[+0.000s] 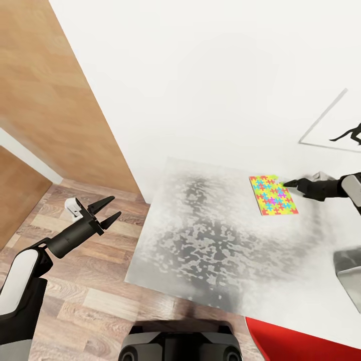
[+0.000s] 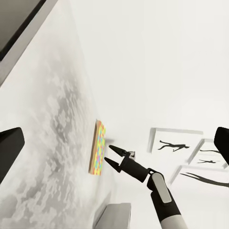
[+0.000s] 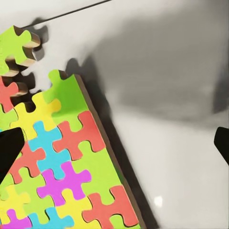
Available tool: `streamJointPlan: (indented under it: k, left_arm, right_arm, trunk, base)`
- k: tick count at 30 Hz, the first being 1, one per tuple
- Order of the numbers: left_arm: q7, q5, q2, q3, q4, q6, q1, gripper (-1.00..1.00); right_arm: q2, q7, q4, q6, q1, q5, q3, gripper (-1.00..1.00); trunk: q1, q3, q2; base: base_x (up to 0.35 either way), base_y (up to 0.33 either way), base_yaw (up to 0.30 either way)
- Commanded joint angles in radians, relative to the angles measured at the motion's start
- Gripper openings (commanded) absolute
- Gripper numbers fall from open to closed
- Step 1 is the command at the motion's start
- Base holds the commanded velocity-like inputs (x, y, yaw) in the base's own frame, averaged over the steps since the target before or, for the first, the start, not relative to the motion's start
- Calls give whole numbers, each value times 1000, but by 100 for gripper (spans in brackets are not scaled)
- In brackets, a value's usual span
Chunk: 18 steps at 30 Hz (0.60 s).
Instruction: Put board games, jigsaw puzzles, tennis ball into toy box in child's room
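Puzzle (image 1: 273, 195) first: we see one bright jigsaw sheet lying flat on the table (image 1: 210, 240), close to the white wall (image 1: 200, 75). It lies flat because nothing has lifted it yet.

Our right tool (image 1: 291, 183) is right beside the puzzle, at the corner nearest the wall. Its two fingers are spread apart, and they hold nothing. We think the tool is low and close so it can slide its fingers around the thin edge. A flat sheet is hard to pinch from the top, so the edge looks like the best place to grab.

Our left tool (image 1: 111, 209) hangs off to the side of the puzzle, out past the table edge and over the wood floor (image 1: 90, 301). Its fingers are spread too, and it holds nothing. We guess it waits there to keep out of the way.

A pale grey bin corner (image 1: 348, 273) peeks in on the near side of the puzzle. That may be the toy box.
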State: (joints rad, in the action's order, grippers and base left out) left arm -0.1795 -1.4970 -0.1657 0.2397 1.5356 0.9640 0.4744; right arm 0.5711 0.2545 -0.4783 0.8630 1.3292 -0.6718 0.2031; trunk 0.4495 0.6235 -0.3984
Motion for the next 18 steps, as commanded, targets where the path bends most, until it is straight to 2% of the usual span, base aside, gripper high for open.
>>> streamJointPlan:
  k: [1,10,18]
  left_arm:
    - [-8,8,0,1,0,4,1,100]
    - [-8,8,0,1,-1,3,1,100]
    - [-8,9,1,0,-2,3,1,100]
  right_arm:
    - [1,9,0,1,1,8,4,100]
    - [-4,12,0,1,1,9,7,100]
    - [-9,13,0,2,1,9,10,100]
  trunk:
    - [1,1,-2]
    - [1,1,-2]
    - [1,1,-2]
  base:
    - [-7,0,0]
    - [-3,0,13]
    - [-1,0,130]
